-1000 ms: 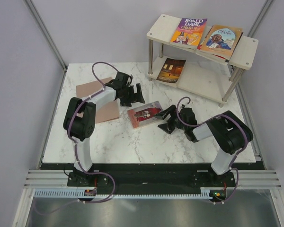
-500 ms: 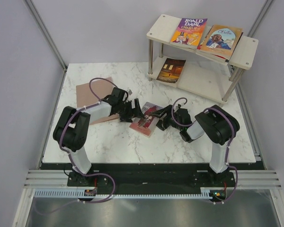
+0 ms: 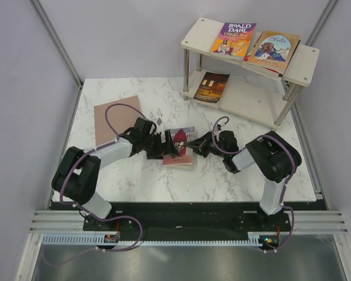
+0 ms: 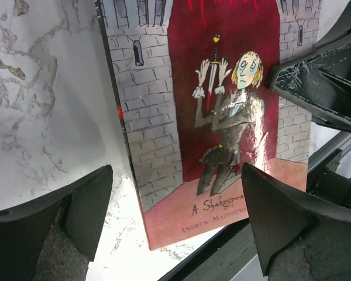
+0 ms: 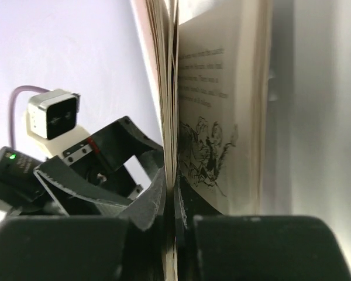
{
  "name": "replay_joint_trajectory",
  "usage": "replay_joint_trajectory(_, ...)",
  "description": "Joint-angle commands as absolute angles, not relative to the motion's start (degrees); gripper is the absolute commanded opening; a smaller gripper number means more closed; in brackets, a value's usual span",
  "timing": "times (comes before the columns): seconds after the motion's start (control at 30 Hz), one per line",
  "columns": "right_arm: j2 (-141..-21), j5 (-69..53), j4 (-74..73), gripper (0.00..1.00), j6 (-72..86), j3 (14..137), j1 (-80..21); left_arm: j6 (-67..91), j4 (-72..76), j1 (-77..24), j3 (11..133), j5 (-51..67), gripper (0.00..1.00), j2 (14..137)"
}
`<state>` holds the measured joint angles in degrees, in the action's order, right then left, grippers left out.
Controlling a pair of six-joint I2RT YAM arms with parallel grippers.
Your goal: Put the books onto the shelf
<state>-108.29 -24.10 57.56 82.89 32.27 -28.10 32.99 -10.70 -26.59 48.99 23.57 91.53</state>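
Left wrist view: red Shakespeare book (image 4: 222, 117) is tilted up on the marble table (image 3: 164, 175), just ahead of the camera.
Cover writing: "A Shakespe…" and "Andrew Matth…" along the bottom edge, both cut off. The picture is a standing figure below a sword, with grey castle walls on either side.
Left gripper (image 4: 176, 193): jaws spread wide, one finger on each side of the book's near end, nothing held.
Right gripper (image 5: 174, 205): fingers pinched together on the edge of a bundle of the book's pages. One printed page with a line drawing stands apart beside them, its text too small to read.
Book's place: mid-table, between the two grippers, well apart from the shelf (image 3: 307, 64).
Pale pink-brown book (image 3: 113, 120): flat on the table's left side, cover blank as far as can be seen.
Shelf, lower tier: dark brown-orange book (image 3: 211, 86) lying flat at the left end, lettering unreadable.
Shelf, upper tier: purple-orange book (image 3: 234, 38) reading "ROALD DAHL", with "CHARLIE" below. Just beside it is an orange book (image 3: 274, 47) titled "Othello".
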Motion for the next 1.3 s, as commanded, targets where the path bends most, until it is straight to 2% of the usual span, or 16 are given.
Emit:
replay_joint_trajectory(0.0, -105.12, -31.02, 65.38, 0.07, 85.51, 33.49, -26.72, 35.59, -2.31, -26.19, 46.06, 23.28, 0.97, 85.7)
replay_joint_trajectory(0.03, -105.12, -32.33, 67.74, 0.07, 86.21, 33.23, -26.72, 36.9, -0.55, -26.19, 44.58, 24.16, 0.97, 84.91)
replay_joint_trajectory(0.07, -105.2, -32.87, 68.98, 0.07, 87.96, 33.05, -26.72, 37.78, 2.26, -26.19, 43.86, 26.78, 0.91, 83.95)
replay_joint_trajectory(0.1, -105.47, -33.39, 70.13, 0.07, 88.76, 32.79, -26.89, 38.66, 7.07, -26.19, 43.16, 28.29, 0.84, 83.76)
replay_joint_trajectory(0.13, -105.64, -33.75, 72.57, 0.07, 89.55, 32.09, -26.81, 41.02, 9.99, -26.28, 41.94, 29.87, 0.73, 83.67)
replay_joint_trajectory(0.17, -105.99, -34.45, 73.55, 0.07, 90.43, 31.91, -26.89, 42.0, 12.37, -26.19, 41.58, 33.28, 0.36, 84.19)
replay_joint_trajectory(0.2, -106.61, -35.06, 74.26, 0.11, 91.22, 31.82, -26.81, 42.97, 15.09, -26.28, 40.62, 34.96, 0.14, 84.37)
replay_joint_trajectory(0.23, -107.05, -35.59, 74.88, 0.14, 91.4, 31.82, -26.81, 45.15, 19.99, -26.28, 40.34, 36.2, 0.02, 84.64)
replay_joint_trajectory(0.33, -106.97, -36.04, 75.06, 0.35, 91.85, 30.07, -26.54, 46.06, 21.62, -26.28, 40.52, 37.36, 0.02, 84.2)
replay_joint_trajectory(0.37, -106.53, -34.82, 74.97, 0.47, 91.67, 29.19, -26.37, 46.05, 21.36, -26.28, 40.6, 36.83, 0.02, 83.85)
replay_joint_trajectory(0.47, -103.19, -33.23, 72.17, 0.72, 89.74, 25.85, -24.61, 45.88, 20.13, -26.19, 41.04, 35.86, 0.02, 81.83)
replay_joint_trajectory(0.57, -98.71, -32.26, 66.2, 0.83, 86.32, 23.65, -22.59, 45.88, 19.95, -26.19, 41.83, 35.68, 0.02, 80.6)
replay_joint_trajectory(0.77, -86.32, -28.4, 47.92, 0.98, 77.37, 21.45, -21.09, 47.19, 21.61, -26.19, 44.47, 36.3, 0.02, 80.42)
replay_joint_trajectory(0.83, -82.71, -26.99, 44.39, 0.98, 76.38, 20.92, -21.18, 48.34, 22.49, -26.19, 45.52, 36.73, 0.02, 80.86)
replay_joint_trajectory(0.97, -81.47, -26.98, 43.24, 0.98, 76.73, 19.95, -21.18, 52.02, 28.2, -26.19, 45.88, 39.28, 0.02, 82.44)
replay_joint_trajectory(1.27, -81.92, -25.31, 53.08, 0.98, 80.16, 15.73, -21.09, 58.1, 38.23, -26.37, 45.09, 42.89, 0.02, 85.16)
